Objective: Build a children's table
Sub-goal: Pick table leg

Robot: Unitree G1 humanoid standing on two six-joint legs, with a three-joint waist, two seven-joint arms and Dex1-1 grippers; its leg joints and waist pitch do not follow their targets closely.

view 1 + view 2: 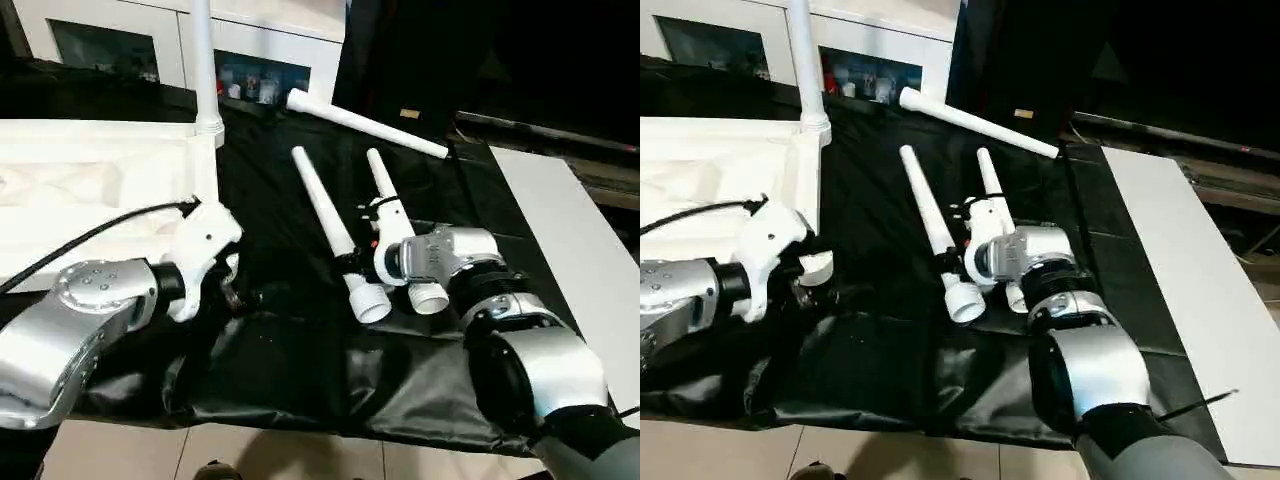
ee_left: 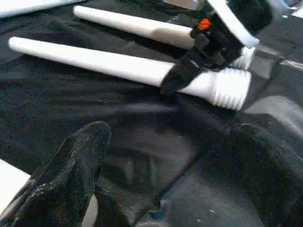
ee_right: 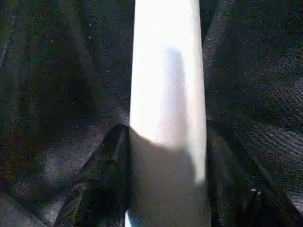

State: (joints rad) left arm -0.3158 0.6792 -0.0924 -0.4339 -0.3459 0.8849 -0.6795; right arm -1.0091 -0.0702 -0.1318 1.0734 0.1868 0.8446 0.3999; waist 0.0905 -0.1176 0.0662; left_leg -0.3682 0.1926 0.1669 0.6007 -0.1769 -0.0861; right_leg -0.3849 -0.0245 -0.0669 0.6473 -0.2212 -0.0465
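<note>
The white tabletop lies underside up at the left, with one leg standing upright in its far right corner socket. Two loose legs lie side by side on the black cloth, and a third leg lies further back. My right gripper is shut on the left leg of the pair, near its threaded end; its black fingers press both sides. The right leg runs under that wrist. My left gripper hovers open over the cloth beside the tabletop, holding nothing.
A white cabinet with dark glass doors stands behind. A white board lies along the right side. The black cloth is wrinkled near the front edge. A black cable crosses the tabletop to my left wrist.
</note>
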